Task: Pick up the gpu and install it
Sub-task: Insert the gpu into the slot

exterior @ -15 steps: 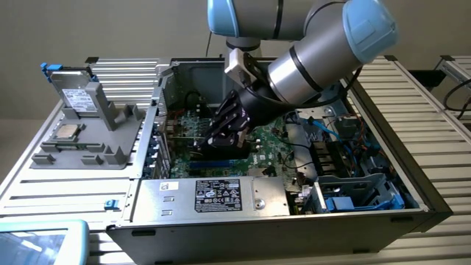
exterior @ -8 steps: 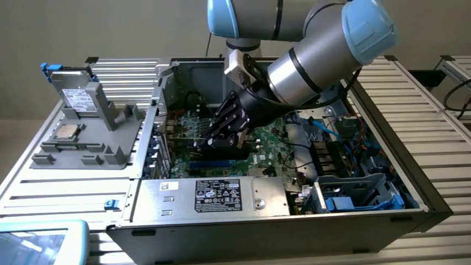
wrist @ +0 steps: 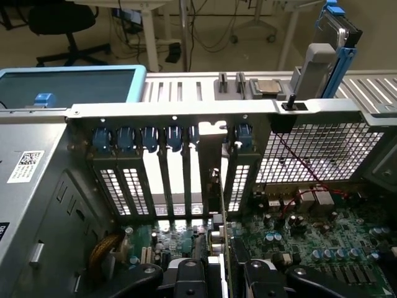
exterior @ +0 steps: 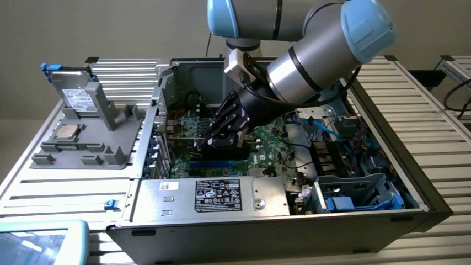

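A: The computer case (exterior: 220, 221) lies open on a slatted metal table (exterior: 412, 94), with an office chair (wrist: 62, 22) on the floor past its rear wall (wrist: 186, 112). Where is the gpu (wrist: 222, 211)?

B: In the gripper (wrist: 223, 280). The fingers (wrist: 186, 279) are closed on its two faces. From the wrist it shows edge-on, a thin green line running toward the rear wall just above the motherboard (wrist: 322, 242).

A: Is it seated?

B: I can't tell, because the lower edge and the socket are hidden under the card itself. I'd judge this to be the insertion step, with the card lined up on the open slot (wrist: 208, 133) between the perforated covers.

A: What makes this step go well?

B: Squareness, mostly. The card should stand upright, not leaning toward either neighbouring cover, and its bracket end has to slip into that gap cleanly. If it snags on the sheet metal, the connector will tilt. The push should go straight into the board and spread evenly along the edge — one corner going in first could jam it.

A: Any hazards nearby?

B: The red wire (wrist: 298, 180) lies well to one side, so I doubt it interferes. The blue latches (wrist: 126, 138) along the rear wall are close, and the grip is only friction on flat faces, so a hard push could slide the card between the pads
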Controlling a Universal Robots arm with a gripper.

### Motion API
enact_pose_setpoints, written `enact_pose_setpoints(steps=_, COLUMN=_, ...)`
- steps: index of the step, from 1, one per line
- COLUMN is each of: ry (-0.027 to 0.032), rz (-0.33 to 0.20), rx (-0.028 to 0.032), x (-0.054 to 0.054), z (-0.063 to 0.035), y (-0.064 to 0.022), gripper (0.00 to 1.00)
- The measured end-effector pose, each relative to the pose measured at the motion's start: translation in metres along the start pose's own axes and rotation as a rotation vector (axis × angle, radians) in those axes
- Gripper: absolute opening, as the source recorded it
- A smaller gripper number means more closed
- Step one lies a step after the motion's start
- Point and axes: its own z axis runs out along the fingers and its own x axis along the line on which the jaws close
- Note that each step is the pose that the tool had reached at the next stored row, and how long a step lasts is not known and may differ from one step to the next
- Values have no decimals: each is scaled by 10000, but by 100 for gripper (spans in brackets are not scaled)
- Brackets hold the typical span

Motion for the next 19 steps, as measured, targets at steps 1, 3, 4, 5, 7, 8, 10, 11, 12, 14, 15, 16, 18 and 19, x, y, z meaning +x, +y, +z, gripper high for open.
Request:
enact_pose_setpoints(steps=1, ry=7, rz=7, rx=1, x=0, z=0, y=0, gripper=28)
enact_pose_setpoints(steps=3, ry=11, rz=10, rx=2, x=0, z=0, y=0, gripper=28)
enact_pose_setpoints(steps=4, ry=36, rz=34, rx=9, x=-10, z=1, y=2, gripper=28)
enact_pose_setpoints(steps=5, ry=79, rz=69, rx=19, x=-24, z=1, y=2, gripper=28)
enact_pose_setpoints(steps=7, ry=158, rz=127, rx=28, x=-45, z=1, y=3, gripper=28)
enact_pose_setpoints(steps=8, ry=197, rz=160, rx=32, x=-54, z=-2, y=6, gripper=28)
enact_pose_setpoints(steps=10, ry=231, rz=190, rx=35, x=-55, z=-3, y=7, gripper=28)
enact_pose_setpoints(steps=11, ry=231, rz=190, rx=35, x=-56, z=-3, y=7, gripper=28)
enact_pose_setpoints(steps=12, ry=232, rz=192, rx=35, x=-57, z=-5, y=9, gripper=28)
enact_pose_setpoints(steps=14, ry=236, rz=196, rx=36, x=-60, z=-28, y=31, gripper=28)
enact_pose_setpoints(steps=15, ry=240, rz=198, rx=36, x=-61, z=-44, y=46, gripper=28)
enact_pose_setpoints(steps=16, ry=245, rz=202, rx=36, x=-61, z=-62, y=63, gripper=28)
enact_pose_setpoints(steps=18, ry=257, rz=210, rx=38, x=-62, z=-83, y=80, gripper=28)
enact_pose_setpoints(steps=19, ry=264, rz=215, rx=38, x=-62, z=-83, y=80, gripper=28)
